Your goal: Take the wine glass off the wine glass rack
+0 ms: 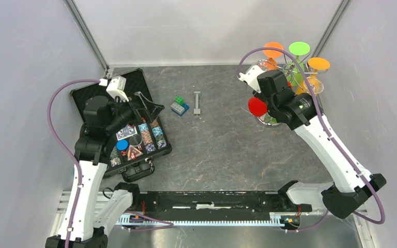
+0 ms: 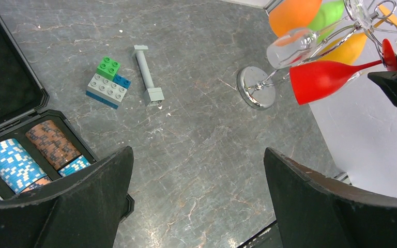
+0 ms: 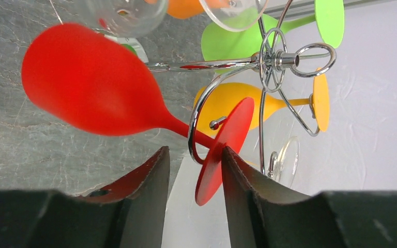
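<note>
Wine glass (image 3: 90, 85), red, on rack (image 3: 284, 59) at counter's (image 1: 227, 139) 2 o'clock: probably light, slick; grab stem near foot. Right gripper (image 3: 194, 155) jaws straddle foot, pinch unclear; left gripper (image 2: 197, 152) jaws spread.

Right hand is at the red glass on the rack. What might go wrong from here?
1. The right hand brackets only the thin foot disc of the red wine glass; a pinch there may slip and let the bowl swing.
2. Its stem sits inside a curled arm of the silver wire wine glass rack; a pull in the wrong direction could drag or tip the rack.
3. The clear wine glass hangs close by and might get knocked.
</note>
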You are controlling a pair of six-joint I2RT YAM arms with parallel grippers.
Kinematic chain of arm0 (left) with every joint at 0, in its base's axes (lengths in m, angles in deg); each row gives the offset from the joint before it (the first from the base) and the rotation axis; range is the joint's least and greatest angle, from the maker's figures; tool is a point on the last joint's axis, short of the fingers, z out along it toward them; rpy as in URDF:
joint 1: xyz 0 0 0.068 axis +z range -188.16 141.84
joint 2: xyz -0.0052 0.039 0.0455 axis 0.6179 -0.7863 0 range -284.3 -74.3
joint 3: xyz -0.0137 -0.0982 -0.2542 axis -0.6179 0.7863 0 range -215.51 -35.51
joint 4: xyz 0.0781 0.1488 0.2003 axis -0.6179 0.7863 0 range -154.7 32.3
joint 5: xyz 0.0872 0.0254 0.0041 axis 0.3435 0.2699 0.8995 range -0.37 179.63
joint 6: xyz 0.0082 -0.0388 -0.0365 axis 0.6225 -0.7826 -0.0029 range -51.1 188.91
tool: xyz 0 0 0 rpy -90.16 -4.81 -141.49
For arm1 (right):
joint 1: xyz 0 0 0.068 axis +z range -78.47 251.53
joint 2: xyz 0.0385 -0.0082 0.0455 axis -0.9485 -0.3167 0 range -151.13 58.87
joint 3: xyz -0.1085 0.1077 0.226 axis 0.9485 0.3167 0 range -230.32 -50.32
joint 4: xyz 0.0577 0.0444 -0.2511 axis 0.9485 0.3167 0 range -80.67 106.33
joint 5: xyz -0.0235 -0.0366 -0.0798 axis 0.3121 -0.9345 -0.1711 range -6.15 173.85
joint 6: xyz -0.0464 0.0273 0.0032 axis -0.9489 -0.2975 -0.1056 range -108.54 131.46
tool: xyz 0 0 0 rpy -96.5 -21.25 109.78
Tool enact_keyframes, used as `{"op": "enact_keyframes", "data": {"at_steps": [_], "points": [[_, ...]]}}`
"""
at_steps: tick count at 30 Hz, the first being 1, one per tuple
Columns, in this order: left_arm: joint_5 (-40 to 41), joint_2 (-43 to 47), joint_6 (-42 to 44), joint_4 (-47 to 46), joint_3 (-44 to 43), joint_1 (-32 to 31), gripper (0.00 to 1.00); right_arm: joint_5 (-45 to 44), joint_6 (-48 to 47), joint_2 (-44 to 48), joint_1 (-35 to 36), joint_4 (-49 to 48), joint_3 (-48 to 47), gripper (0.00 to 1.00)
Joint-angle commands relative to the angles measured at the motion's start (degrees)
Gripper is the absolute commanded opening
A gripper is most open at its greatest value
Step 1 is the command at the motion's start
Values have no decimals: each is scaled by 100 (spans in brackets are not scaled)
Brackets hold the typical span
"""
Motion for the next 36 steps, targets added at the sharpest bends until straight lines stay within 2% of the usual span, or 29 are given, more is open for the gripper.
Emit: {"op": "enact_keyframes", "data": {"at_steps": [1, 6, 13, 20, 23, 25, 26, 31, 36], "points": [[17, 54, 186, -35, -2, 0, 100, 157, 51, 70, 19, 11, -41, 46], [16, 62, 173, -35, -3, -1, 100, 26, 24, 145, 17, 10, 34, 45], [76, 28, 200, -26, 8, -3, 100, -264, -37, 256, 26, 29, 118, 33], [107, 36, 205, -24, 50, 0, 100, -547, -131, 318, 25, -63, 263, 26], [114, 36, 218, -25, 50, -5, 100, -725, -183, 352, 28, -140, 302, 15], [118, 36, 216, -26, 50, 0, 100, -886, -225, 376, 25, -207, 309, 3], [130, 36, 221, -26, 50, -3, 100, -1027, -234, 388, 26, -264, 321, 0], [208, 27, 222, -27, 32, -5, 100, -1549, -448, 483, 25, -579, 445, 0], [218, 27, 225, -26, 41, 0, 100, -2211, -892, 573, 25, -1350, 705, 0]]}}
